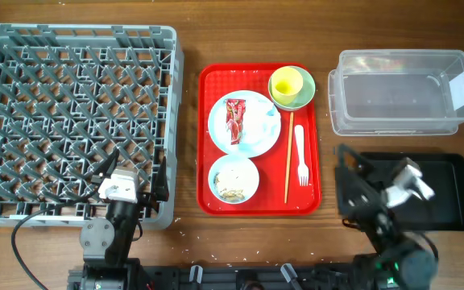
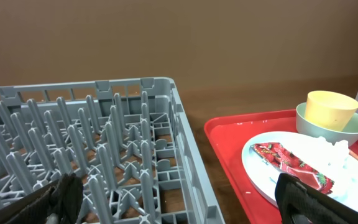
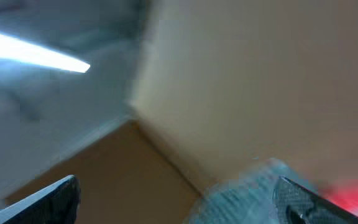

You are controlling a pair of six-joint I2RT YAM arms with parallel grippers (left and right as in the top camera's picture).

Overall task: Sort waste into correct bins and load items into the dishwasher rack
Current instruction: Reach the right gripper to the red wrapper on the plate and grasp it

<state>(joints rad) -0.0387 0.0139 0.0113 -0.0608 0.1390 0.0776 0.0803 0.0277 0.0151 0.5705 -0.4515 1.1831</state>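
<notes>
overhead view, clock directions taken from the red tray [image 1: 272,197] at centre.

- rack [image 1: 71,113]: 9 o'clock, just beside the tray, nothing loaded in it.
- tub [image 1: 401,90]: 2 o'clock, nothing in it.
- black tray [image 1: 453,201]: 4 o'clock, directly at 6 of the tub. right arm sits over its left part.
- plate [image 1: 244,147]: on the red tray, toward 11 o'clock. wrapper [image 1: 236,121] lies on its left half, napkin [image 1: 266,121] on its right half, touching the wrapper.
- green bowl [image 1: 308,95]: 1 o'clock corner of the tray, cup [image 1: 287,82] standing upright inside it.
- white bowl [image 1: 213,179]: 7 o'clock on the tray, just at 6 of the plate, scraps [image 1: 234,185] inside.
- chopsticks [image 1: 288,157]: lying 12-to-6 along the tray at 3 o'clock, between plate and fork.
- fork [image 1: 300,153]: just at 3 of the chopsticks, parallel to them, tines toward 6.
- left gripper [image 2: 178,186]: over the rack's 5 o'clock corner, fingers [image 2: 61,199] spread wide, nothing between them. wrist view looks along the rack wall toward the plate.
- right gripper [image 3: 179,193]: fingers [image 3: 316,199] wide apart, holding nothing. its wrist view is blurred, only a ceiling light at 10 o'clock, the rack at 5 and a red patch at 4 o'clock readable.
</notes>
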